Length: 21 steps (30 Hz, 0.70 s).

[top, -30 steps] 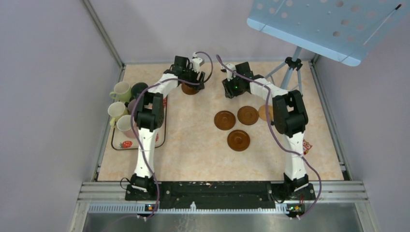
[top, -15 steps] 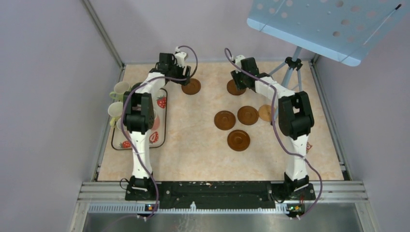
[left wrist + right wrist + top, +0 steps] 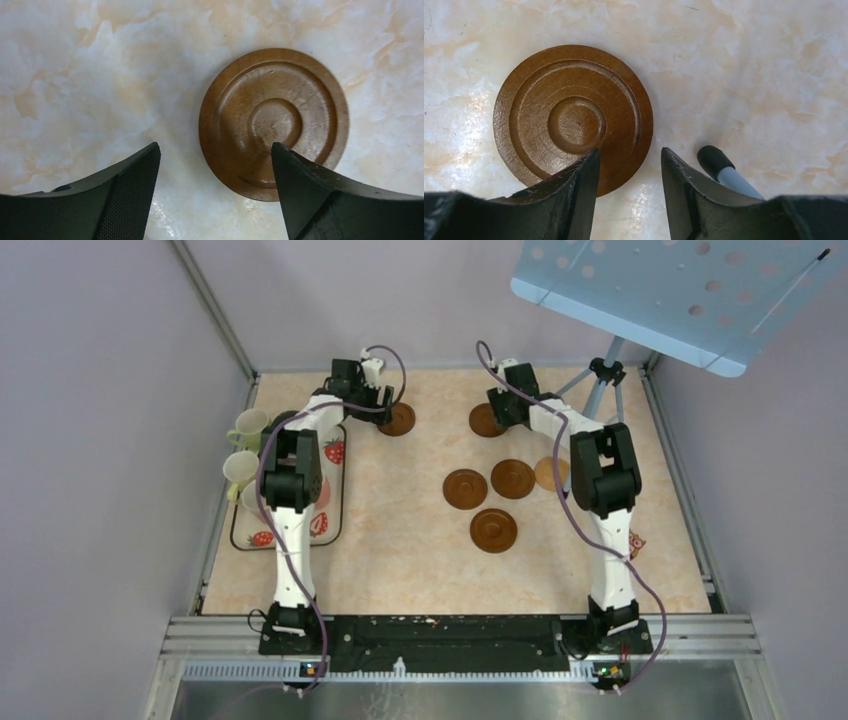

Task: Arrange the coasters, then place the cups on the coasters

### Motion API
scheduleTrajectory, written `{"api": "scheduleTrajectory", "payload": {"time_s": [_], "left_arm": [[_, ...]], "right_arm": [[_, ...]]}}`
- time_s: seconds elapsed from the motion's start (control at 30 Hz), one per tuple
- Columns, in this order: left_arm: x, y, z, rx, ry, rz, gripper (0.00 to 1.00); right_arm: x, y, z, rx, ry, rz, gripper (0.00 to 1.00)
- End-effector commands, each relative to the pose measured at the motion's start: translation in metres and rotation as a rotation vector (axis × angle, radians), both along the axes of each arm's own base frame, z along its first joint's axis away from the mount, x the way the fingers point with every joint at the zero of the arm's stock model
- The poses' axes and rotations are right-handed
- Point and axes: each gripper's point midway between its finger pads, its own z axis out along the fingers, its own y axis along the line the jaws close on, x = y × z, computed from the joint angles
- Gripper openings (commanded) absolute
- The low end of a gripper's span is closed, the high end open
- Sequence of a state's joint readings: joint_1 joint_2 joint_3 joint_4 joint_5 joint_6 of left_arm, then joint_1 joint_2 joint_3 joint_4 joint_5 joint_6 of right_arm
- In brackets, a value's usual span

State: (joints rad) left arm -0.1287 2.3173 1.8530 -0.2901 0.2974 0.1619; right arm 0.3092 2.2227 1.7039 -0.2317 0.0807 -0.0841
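Two dark brown coasters lie flat at the back of the table. One coaster (image 3: 398,420) (image 3: 273,122) sits just right of my left gripper (image 3: 377,402) (image 3: 215,150), which stands wide open above it, holding nothing. The other coaster (image 3: 484,421) (image 3: 573,119) lies just left of my right gripper (image 3: 504,406) (image 3: 630,150), whose jaws are slightly parted with the coaster's edge and table between them. Three more dark coasters (image 3: 464,488) (image 3: 512,478) (image 3: 493,530) and a tan coaster (image 3: 546,473), partly behind the right arm, are grouped mid-table. The cups (image 3: 248,428) (image 3: 240,467) cluster at the left, partly hidden by the left arm.
A white strawberry-print tray (image 3: 330,490) lies under the left arm beside the cups. A music stand's tripod (image 3: 603,375) stands at the back right; one black-tipped foot (image 3: 716,159) rests just right of my right fingers. Walls close in on both sides.
Both grippers have come partly off the two back coasters, which now lie mostly uncovered on the table. The left jaws have widened and the right jaws have parted. The left arm swung left.
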Motion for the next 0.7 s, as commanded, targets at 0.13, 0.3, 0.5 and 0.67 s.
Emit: {"api": "scheduleTrajectory", "payload": {"time_s": [0.13, 0.3, 0.5, 0.67], "left_arm": [[0.006, 0.001, -0.012, -0.049, 0.032, 0.000, 0.83], [0.002, -0.009, -0.017, -0.072, 0.045, -0.043, 0.75], [-0.005, -0.024, -0.022, -0.064, 0.050, -0.080, 0.66], [-0.010, -0.032, -0.024, -0.074, 0.055, -0.081, 0.60]], "right_arm": [[0.015, 0.017, -0.005, 0.078, 0.020, 0.011, 0.46], [0.011, 0.025, -0.013, 0.099, 0.054, 0.036, 0.43], [0.007, 0.031, -0.021, 0.100, 0.073, 0.034, 0.43], [0.005, 0.036, -0.030, 0.089, 0.083, 0.035, 0.43]]}}
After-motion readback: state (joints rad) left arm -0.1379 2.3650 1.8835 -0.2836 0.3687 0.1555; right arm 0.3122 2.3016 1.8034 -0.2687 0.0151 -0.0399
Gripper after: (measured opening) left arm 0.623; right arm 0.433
